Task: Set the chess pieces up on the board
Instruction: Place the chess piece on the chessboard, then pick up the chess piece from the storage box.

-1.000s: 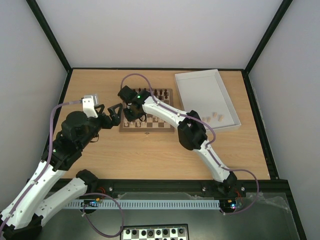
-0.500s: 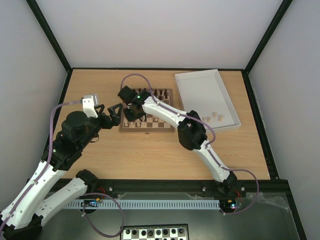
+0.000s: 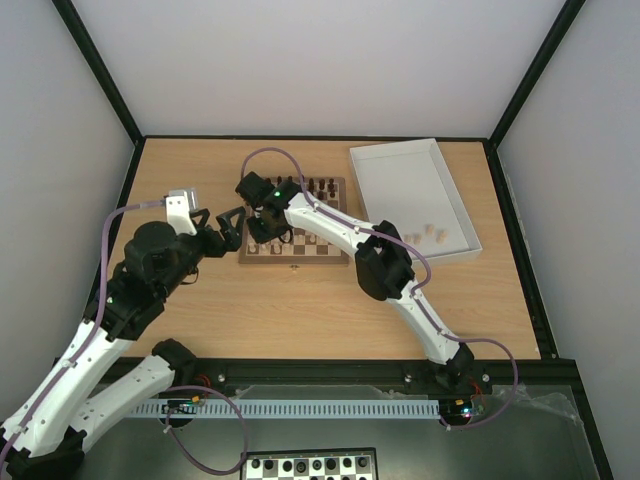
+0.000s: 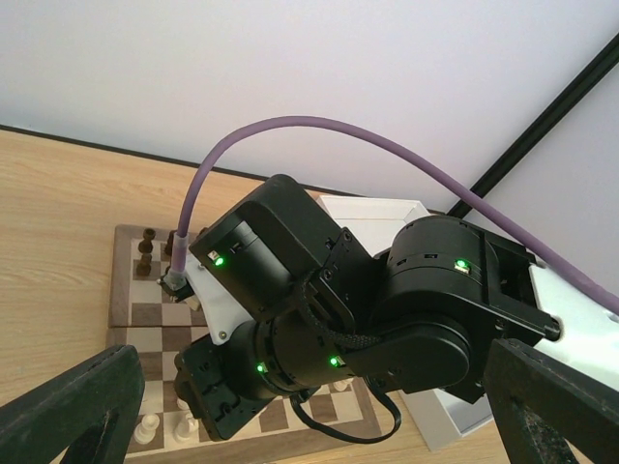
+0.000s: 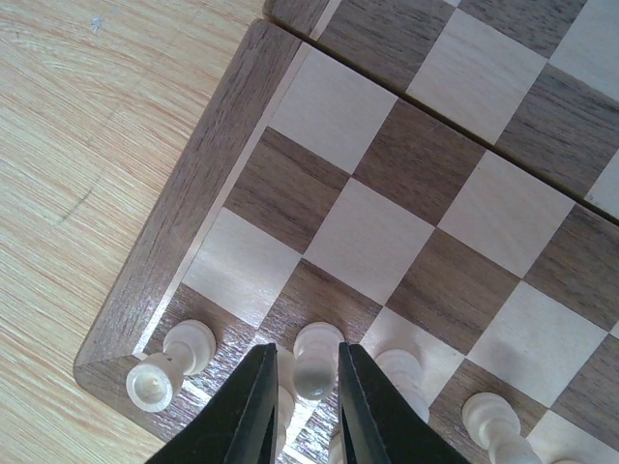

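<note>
The wooden board (image 3: 310, 240) lies mid-table. Dark pieces (image 3: 318, 186) stand along its far row. My right gripper (image 3: 262, 228) hangs over the board's near left corner. In the right wrist view its fingers (image 5: 259, 406) flank a cream pawn (image 5: 316, 365) that stands on a dark square of the board (image 5: 208, 193). The jaws are narrowly apart, with a small gap on the pawn's left. More cream pieces (image 5: 160, 372) stand beside it along that row. My left gripper (image 3: 228, 226) is wide open and empty just left of the board.
A white tray (image 3: 400, 180) right of the board holds a few cream pieces (image 3: 430, 236). A black-and-white board (image 3: 310, 465) lies below the table edge. In the left wrist view the right arm's wrist (image 4: 319, 319) fills the space over the board (image 4: 131, 290).
</note>
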Robot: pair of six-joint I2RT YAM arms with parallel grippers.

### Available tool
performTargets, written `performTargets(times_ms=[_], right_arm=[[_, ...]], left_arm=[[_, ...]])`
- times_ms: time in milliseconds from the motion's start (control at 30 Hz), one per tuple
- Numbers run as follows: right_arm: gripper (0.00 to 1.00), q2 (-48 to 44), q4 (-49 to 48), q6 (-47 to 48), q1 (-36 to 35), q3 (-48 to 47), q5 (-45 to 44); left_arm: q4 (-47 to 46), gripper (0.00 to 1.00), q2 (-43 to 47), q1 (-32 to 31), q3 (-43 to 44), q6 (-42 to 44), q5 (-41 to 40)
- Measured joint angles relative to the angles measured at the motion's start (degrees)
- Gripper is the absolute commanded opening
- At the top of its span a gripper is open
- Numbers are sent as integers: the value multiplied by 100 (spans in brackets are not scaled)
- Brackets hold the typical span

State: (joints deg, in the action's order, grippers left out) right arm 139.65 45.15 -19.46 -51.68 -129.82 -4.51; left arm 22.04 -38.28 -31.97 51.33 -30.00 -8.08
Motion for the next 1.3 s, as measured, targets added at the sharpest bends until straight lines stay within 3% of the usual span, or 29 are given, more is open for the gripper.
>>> performTargets(times_ms=[200,300,367,500,600,733,967,1100,1300], right_arm=[[33,0,-2,0,0,0,4],[50,0,-9,-7,-2,-7,-7],[57,0,-15,-15,0,-44,-46],[62,-7,-44,0,81,-243,-103],[80,-149,-63,-13,269,-173,-138],[99,-1029,-308,0,717,809,-393],[99,-3390,-846,-31,1871,2892,-848],[72,-4273,-1217,-208,2787,4336,-898],[49,-4317,-1338,-304,3073,5608,-918]], left_arm=[[0,99,-24,0,0,0,-11],[0,99,-33,0,0,0,-13],[0,100,-35,0,0,2,-13],[0,100,-39,0,2,2,-13],[-7,99,-68,0,2,4,-9],[-114,100,-245,0,2,2,24],[-326,100,-774,-2,2,2,127],[-481,99,-964,-22,2,4,203],[-511,100,-1270,-22,2,7,317]])
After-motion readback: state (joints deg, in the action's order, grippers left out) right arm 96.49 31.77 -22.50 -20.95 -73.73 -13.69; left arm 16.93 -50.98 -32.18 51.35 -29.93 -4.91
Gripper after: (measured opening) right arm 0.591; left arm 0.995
